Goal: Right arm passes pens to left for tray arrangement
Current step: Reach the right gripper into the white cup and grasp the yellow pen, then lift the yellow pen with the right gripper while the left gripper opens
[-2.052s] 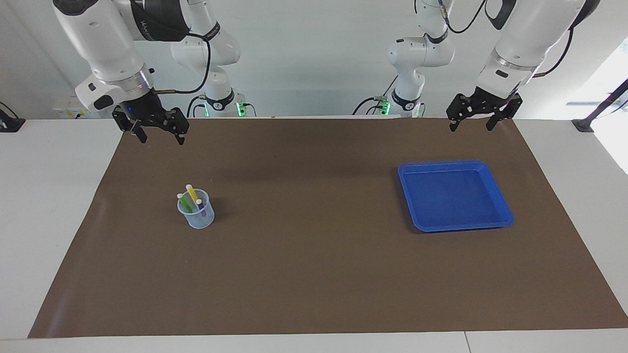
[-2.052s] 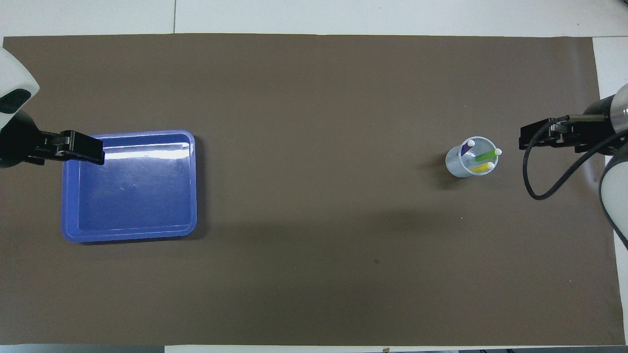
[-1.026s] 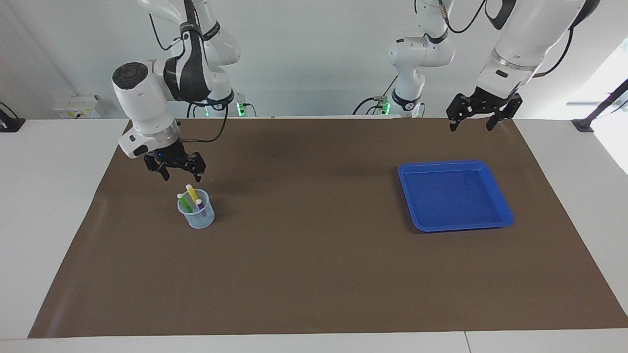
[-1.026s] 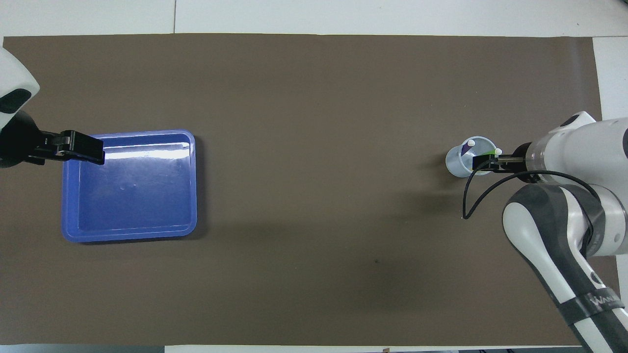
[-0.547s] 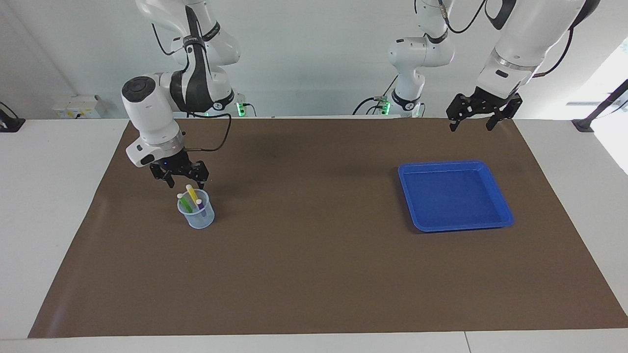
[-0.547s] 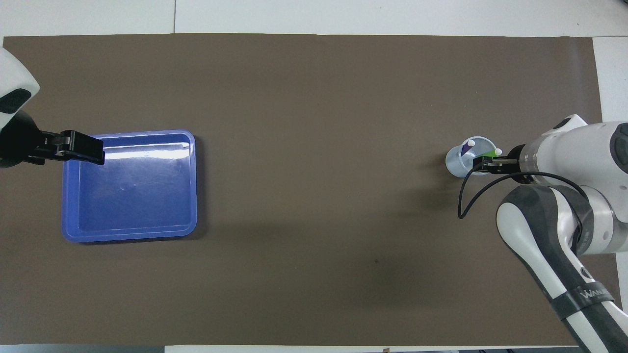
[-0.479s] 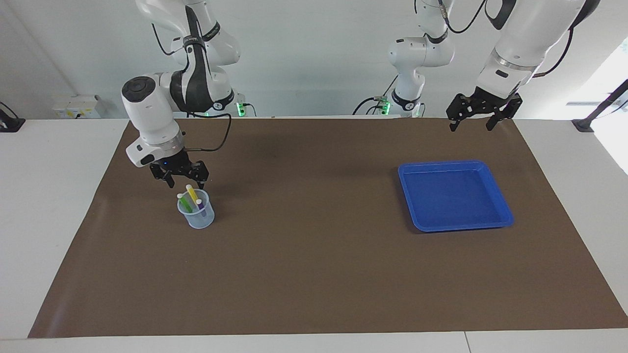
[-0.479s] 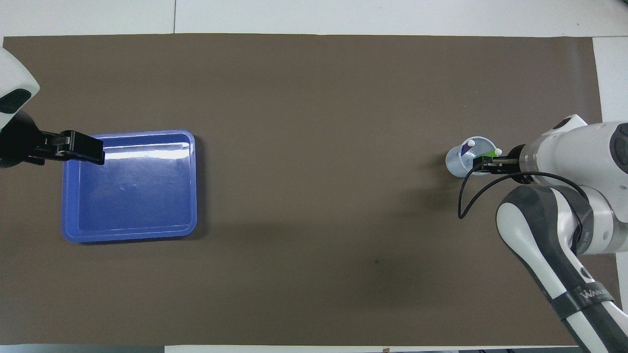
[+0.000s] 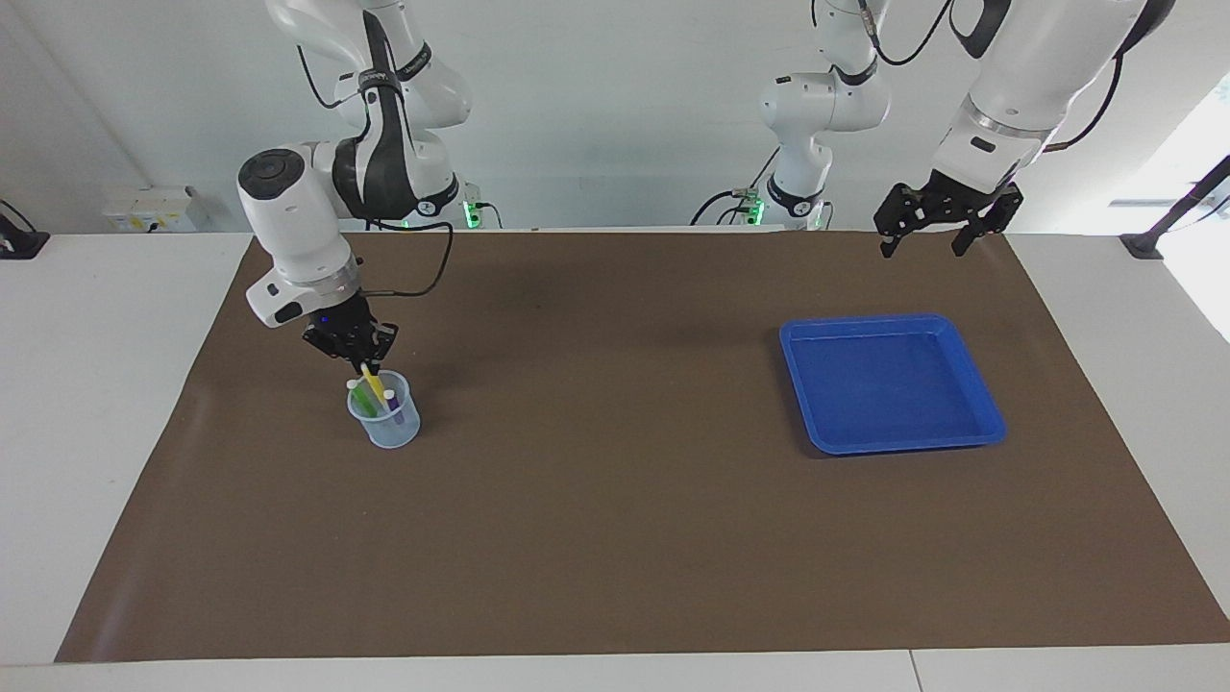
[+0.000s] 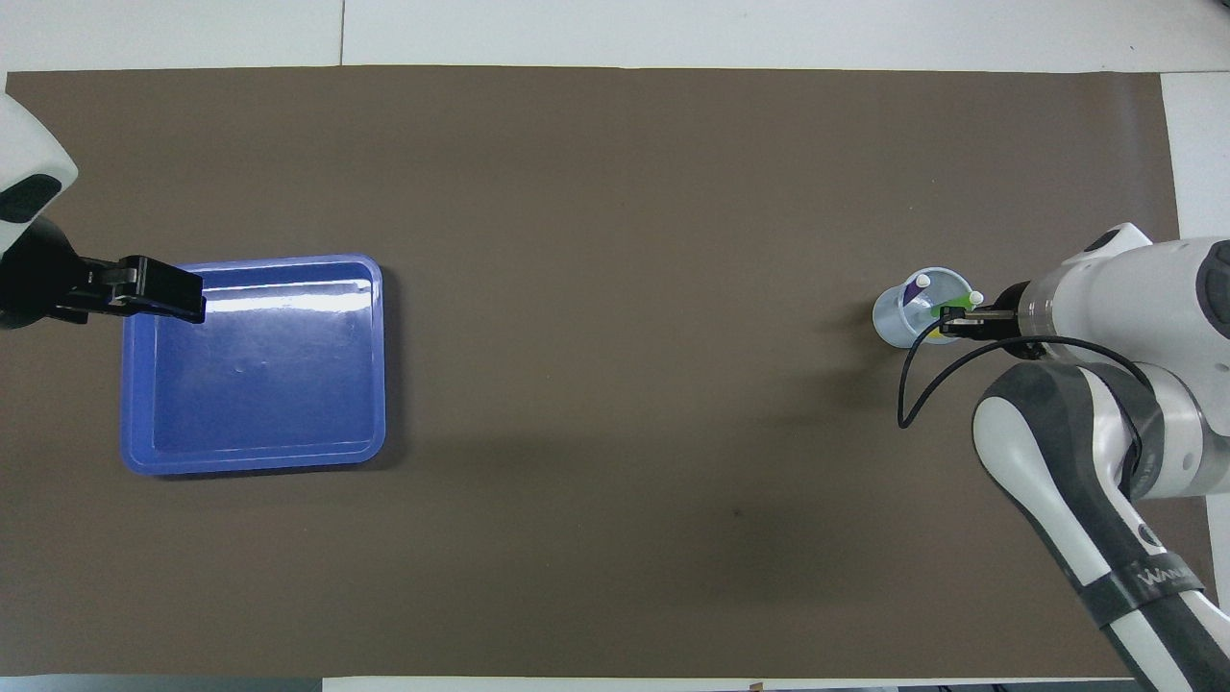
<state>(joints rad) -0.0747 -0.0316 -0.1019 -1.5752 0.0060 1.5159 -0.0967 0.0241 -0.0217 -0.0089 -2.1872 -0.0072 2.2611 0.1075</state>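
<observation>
Right arm's black two-finger gripper (image 9: 365, 366) clenched on the top of the yellow marker pen (image 9: 376, 383) in the pale blue plastic cup (image 9: 386, 424).

The yellow pen's pale cap was hidden by the closed fingertips, and from overhead the gripper covered most of that pen. Three pens stood tilted in the one cup: yellow, green marker pen (image 9: 359, 396) and purple marker pen (image 9: 393, 405), their lower ends hard to make out through the cup wall. The cup sat toward the right arm's end of the brown mat (image 9: 615, 538). One shallow square bright-blue plastic tray (image 9: 985, 408) lay toward the left arm's end, well apart from the cup. The left arm's black gripper (image 9: 944, 242), fingers spread and holding nothing, waited over the mat's edge by the tray; overhead, much of that arm was cut off.
</observation>
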